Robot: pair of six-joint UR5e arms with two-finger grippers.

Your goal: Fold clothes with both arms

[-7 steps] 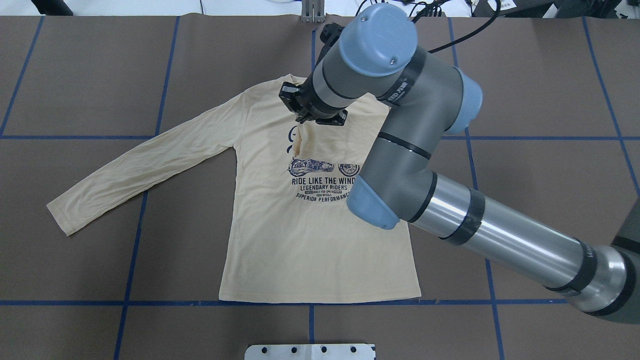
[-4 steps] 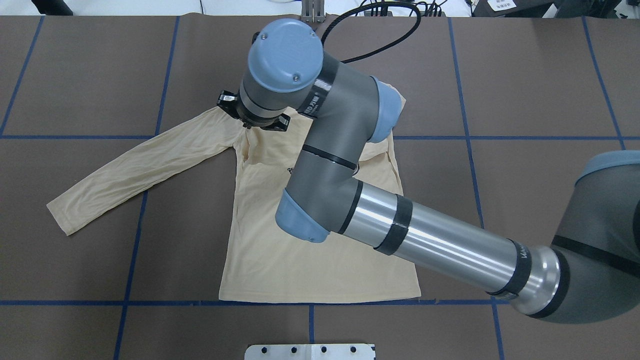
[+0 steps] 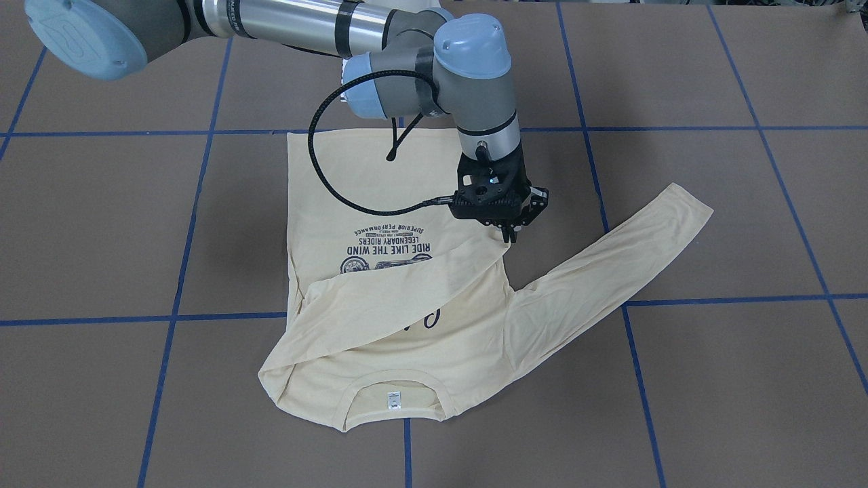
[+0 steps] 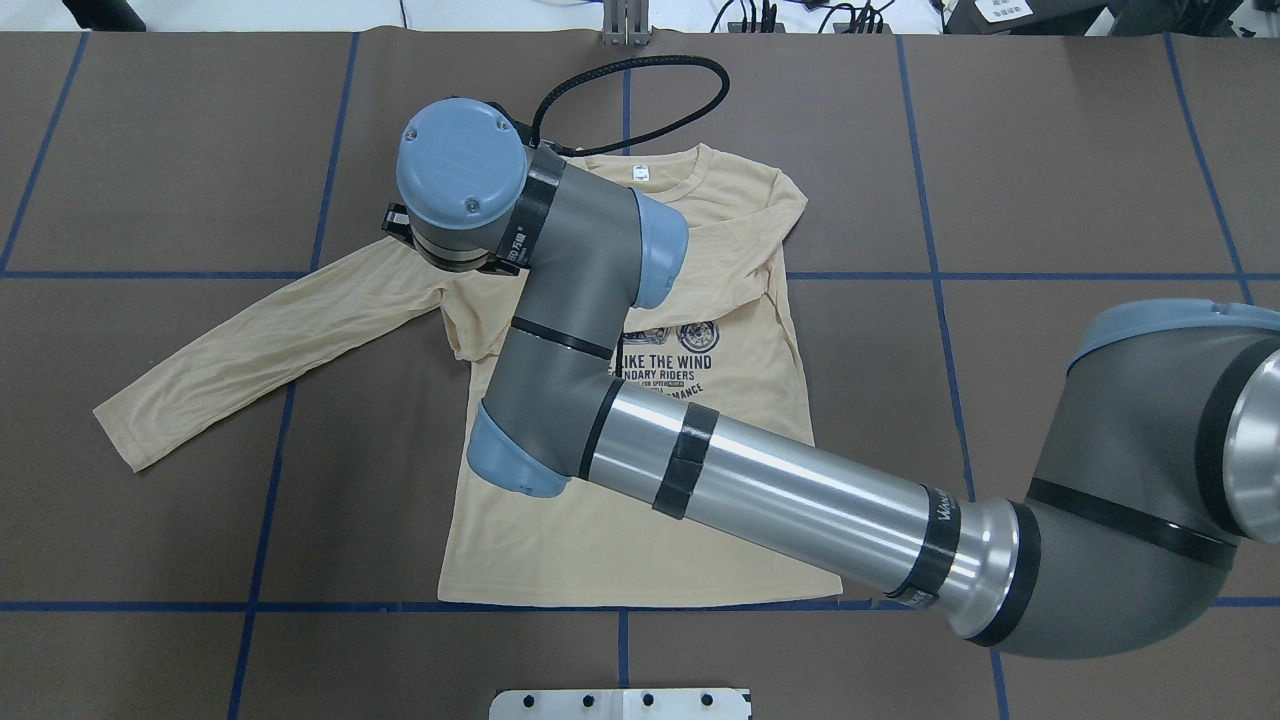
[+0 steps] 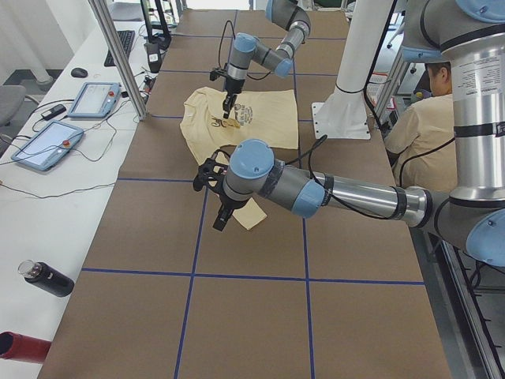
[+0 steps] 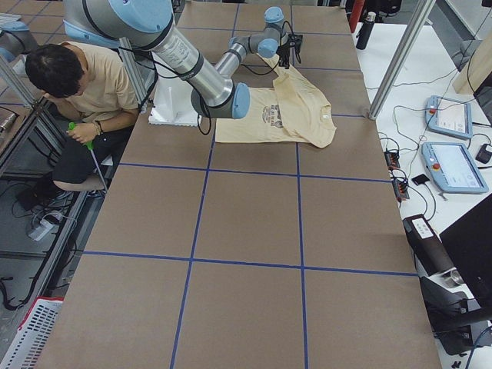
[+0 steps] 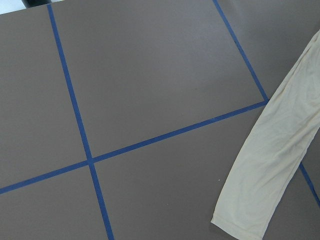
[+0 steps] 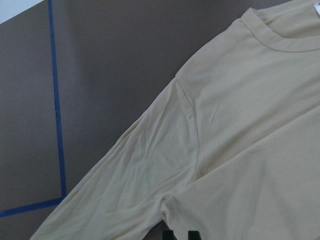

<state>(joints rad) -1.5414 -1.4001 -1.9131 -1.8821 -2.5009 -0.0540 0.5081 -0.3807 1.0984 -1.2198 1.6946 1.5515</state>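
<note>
Lying flat on the brown bench [image 3: 712,393], the cream T-shirt [image 3: 380,183] fills the middle of the front-facing view, its neck label [image 3: 392,400] toward the bottom edge and its hem toward the top. The right arm [image 3: 291,20] enters from the upper left. Its right hand [image 3: 508,234] is starting to open at the tip of the folded sleeve [image 3: 380,298]. That sleeve runs from the lower-left shoulder up across the chest and covers part of the navy print [image 3: 386,247]. The outstretched sleeve [image 3: 610,264] points to the right of the frame, crossing a blue tape line [image 3: 746,297]. A black cable [image 3: 325,183] loops between hand and arm above the shirt body.

From overhead that arm gets in the way: its elbow and blue joint caps hide the hand and half of the print.

In the left side view the left arm [image 5: 347,193] reaches high over the bench, with the left hand [image 5: 222,219] near the cuff [image 5: 251,215] of the outstretched sleeve. I cannot tell whether its fingers are apart or together. A seated person [image 5: 414,118] bends beside the white pedestal [image 5: 347,110] at the right of the frame. Along the left edge a white desk [image 5: 47,205] holds a tablet [image 5: 95,99], a black bottle [image 5: 47,278] and a red bottle [image 5: 17,347].
</note>
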